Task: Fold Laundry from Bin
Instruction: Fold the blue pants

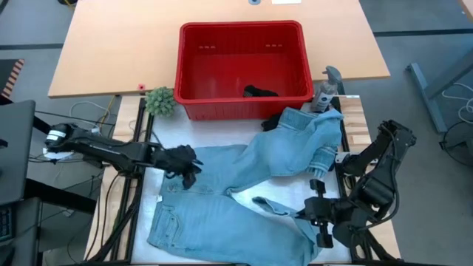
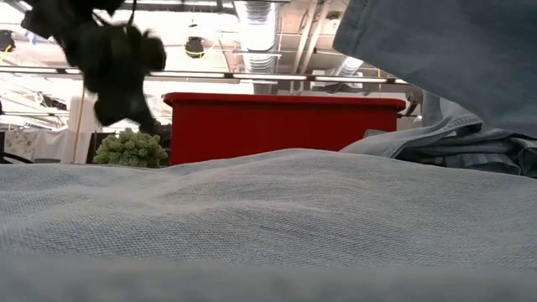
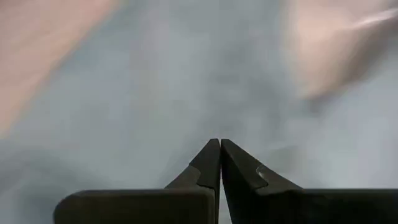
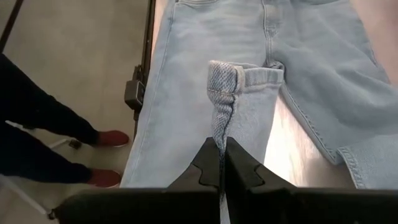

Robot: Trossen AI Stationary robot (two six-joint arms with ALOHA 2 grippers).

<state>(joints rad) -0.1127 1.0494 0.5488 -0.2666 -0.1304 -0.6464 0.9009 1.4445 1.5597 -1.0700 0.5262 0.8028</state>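
The right gripper (image 4: 220,163) is clamped on a folded hem of the light blue jeans (image 1: 244,199), the rest of the denim spreading ahead of it toward the red bin (image 1: 244,66). The left gripper (image 3: 220,149) hangs with its fingers pressed together, empty, just above the jeans' waist end.

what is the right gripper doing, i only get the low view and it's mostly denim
Observer: The right gripper is shut on a leg cuff of the light blue denim jeans.
Operator: anything inside the red bin
Observer: One small black cloth piece lies in the red rectangular plastic bin, by the wall nearest the jeans.
Operator: and the left gripper
Observer: The left gripper is shut, above the jeans near their waist end.
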